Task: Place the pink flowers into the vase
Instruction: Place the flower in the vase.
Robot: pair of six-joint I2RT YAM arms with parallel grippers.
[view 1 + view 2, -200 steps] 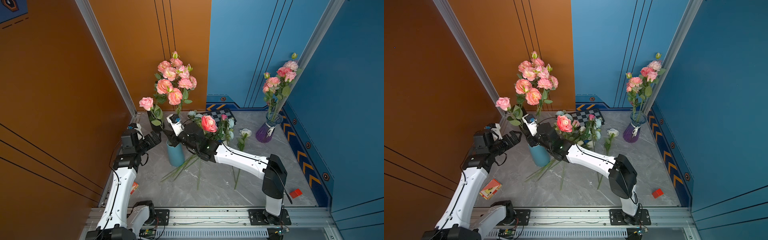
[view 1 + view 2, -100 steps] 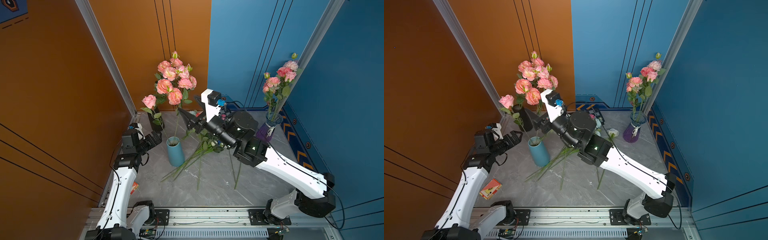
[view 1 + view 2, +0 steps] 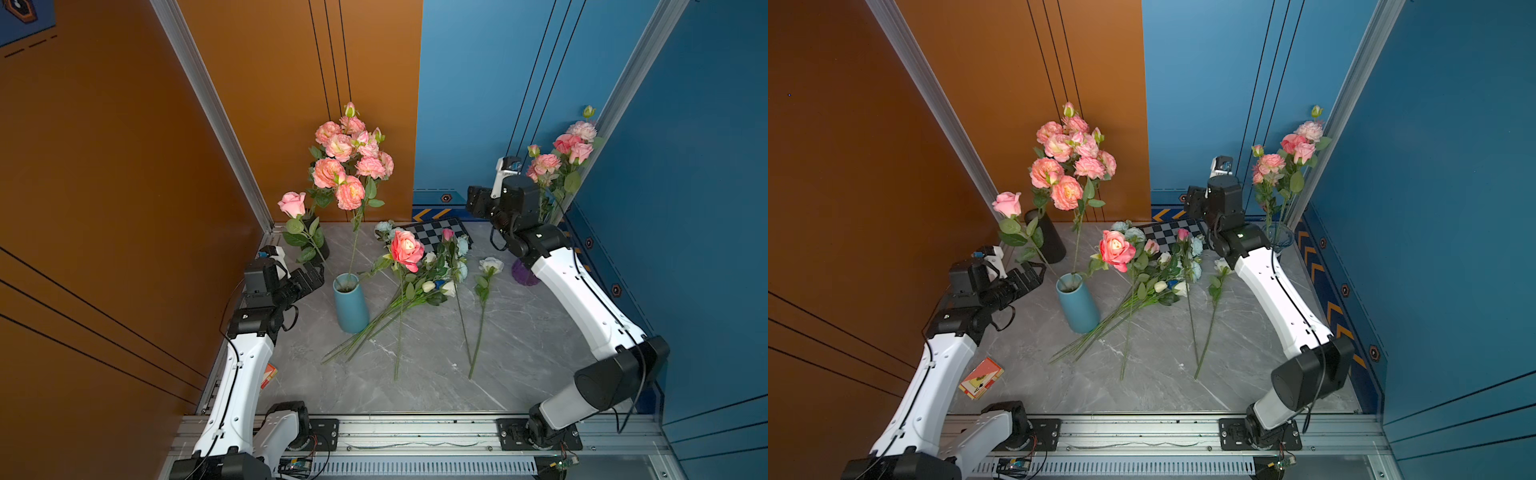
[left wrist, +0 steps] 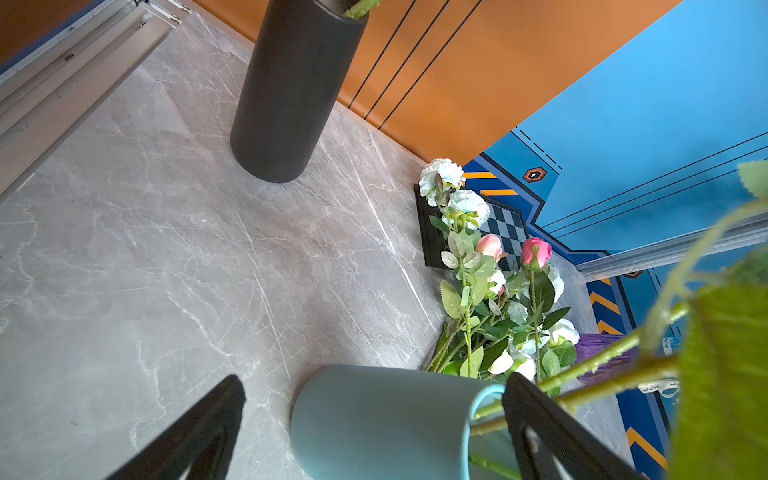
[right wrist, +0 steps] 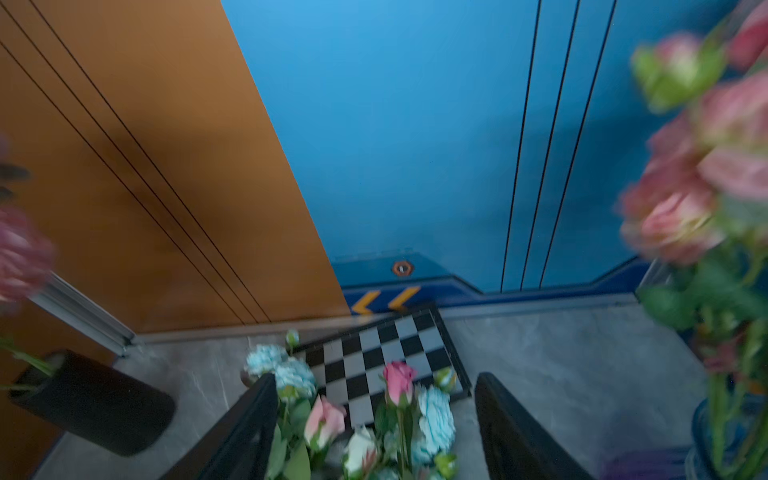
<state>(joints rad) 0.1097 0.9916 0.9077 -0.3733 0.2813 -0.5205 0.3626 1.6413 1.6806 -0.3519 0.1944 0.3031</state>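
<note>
Right now my left gripper (image 3: 318,276) sits low just beside the rim of the teal vase (image 3: 351,305), fingers spread wide and holding nothing. In the left wrist view the vase fills the gap between the two black fingers (image 4: 230,399), though I cannot tell whether either touches it. Two stems already stand in that vase: a pink rose (image 3: 292,203) leaning toward the orange wall, and a salmon bloom (image 3: 350,192) on a long upright stem. Behind them, the black vase (image 3: 1044,239) in the back corner carries a cluster of peach-pink blooms (image 3: 349,145).

Other pink flowers lie loose on the grey marble table (image 3: 415,386), heaped just right of the teal vase. A big salmon rose (image 3: 406,246) and a small pink bud (image 3: 447,235) are tangled with pale blue blossoms (image 3: 462,246) and white roses (image 3: 448,288), stems fanned toward the arm bases. Their heads reach the checkerboard (image 3: 440,230), and a single white rose (image 3: 490,264) lies a little apart.

My right gripper (image 3: 471,201) hangs high at the back, over the checkerboard and beside the pink bouquet (image 3: 557,158) in the purple vase (image 3: 524,272). Its wrist view is blurred, yet the fingers (image 5: 253,415) are plainly apart, with nothing gripped between them.
</note>
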